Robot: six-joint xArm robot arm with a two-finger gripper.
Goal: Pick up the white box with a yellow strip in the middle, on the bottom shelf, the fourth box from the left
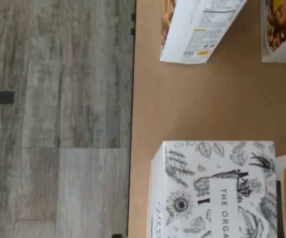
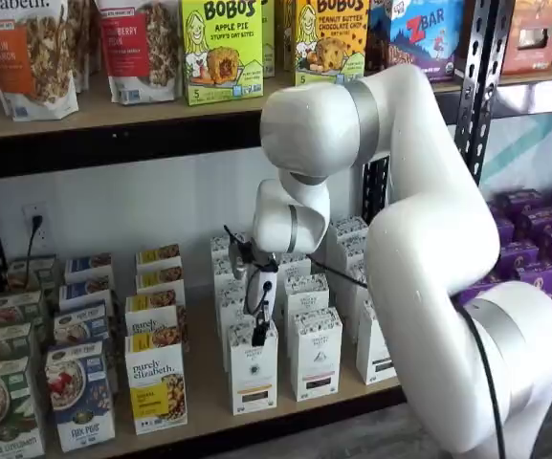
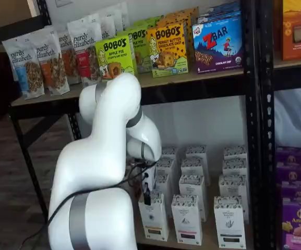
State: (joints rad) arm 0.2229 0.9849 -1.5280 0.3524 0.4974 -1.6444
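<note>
The white box with a speckled top and a dull yellow band stands at the front of the bottom shelf, also in a shelf view. In the wrist view its speckled top sits on the tan board near the front edge. My gripper hangs just above and in front of that top, and shows again in a shelf view. Only a black finger shows, side-on. Nothing is held and the jaws stand wide.
Like white cartons with a black band stand right of the box and in rows behind it. A purely elizabeth box stands to its left, and granola boxes lie across the board. The upper shelf runs behind the arm. Grey floor lies below.
</note>
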